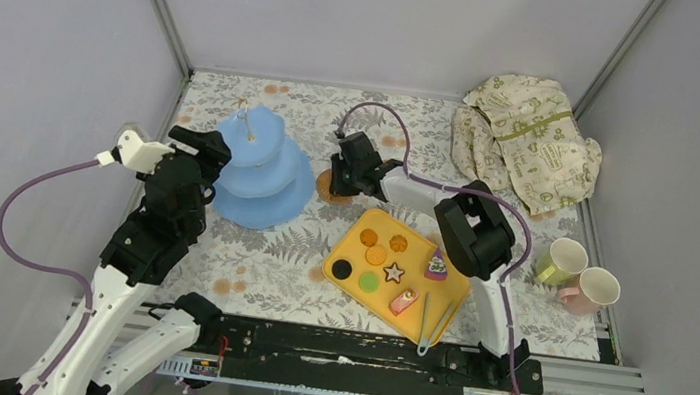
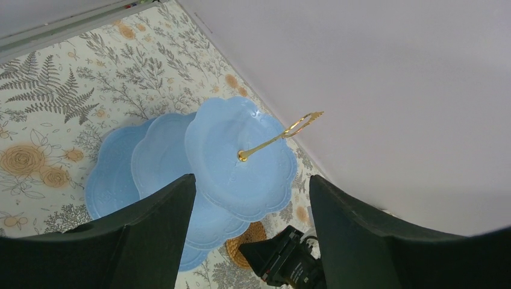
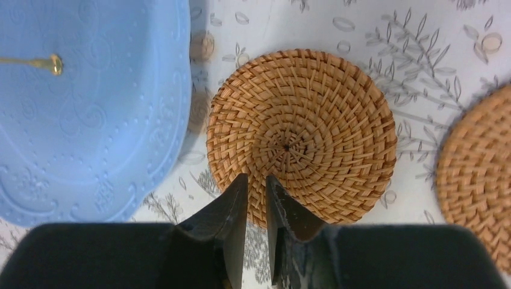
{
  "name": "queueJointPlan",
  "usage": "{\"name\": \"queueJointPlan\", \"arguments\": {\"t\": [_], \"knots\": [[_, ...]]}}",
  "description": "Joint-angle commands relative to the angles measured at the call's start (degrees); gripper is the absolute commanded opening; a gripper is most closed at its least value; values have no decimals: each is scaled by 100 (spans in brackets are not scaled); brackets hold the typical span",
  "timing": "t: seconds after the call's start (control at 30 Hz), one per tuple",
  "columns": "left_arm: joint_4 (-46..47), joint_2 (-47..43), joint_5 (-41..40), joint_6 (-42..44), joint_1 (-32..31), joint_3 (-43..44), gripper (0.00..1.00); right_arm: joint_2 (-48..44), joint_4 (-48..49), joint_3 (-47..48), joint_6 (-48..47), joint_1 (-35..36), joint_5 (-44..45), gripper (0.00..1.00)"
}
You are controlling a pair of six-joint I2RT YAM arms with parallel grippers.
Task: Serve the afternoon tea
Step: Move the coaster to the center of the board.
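**Tea stand bare, cups waiting as right claw meets a coaster**

From the top camera we see little served yet. The three-tier stand stands empty at the left, the pastries all lie on the yellow tray, and the two cups sit at the table's right edge, well apart from any coaster. The right gripper reaches over a woven coaster just beside the stand, while the left gripper hovers at the stand's left side.

The left wrist view shows that claw's jaws spread wide, framing the stand's top tier and its gold handle, holding nothing.

In the right wrist view, the right claw's fingers are drawn almost together, leaving a slim gap, with their tips over the near rim of one coaster. We cannot tell whether they pinch it. A second coaster lies near, at the right edge. We judge that coasters, cups and pastries all remain to be placed.
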Motion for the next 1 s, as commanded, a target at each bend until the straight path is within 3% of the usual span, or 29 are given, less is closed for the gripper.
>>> {"name": "queueJointPlan", "arguments": {"t": [0.0, 0.27, 0.97], "knots": [[414, 65, -124, 133, -41, -110, 76, 426, -357, 571, -77, -181, -7, 25], [492, 168, -145, 160, -40, -131, 76, 638, -473, 853, 67, -621, -97, 25], [484, 162, 32, 72, -39, -146, 76, -214, -44, -798, 252, -1229, -29, 25]]}}
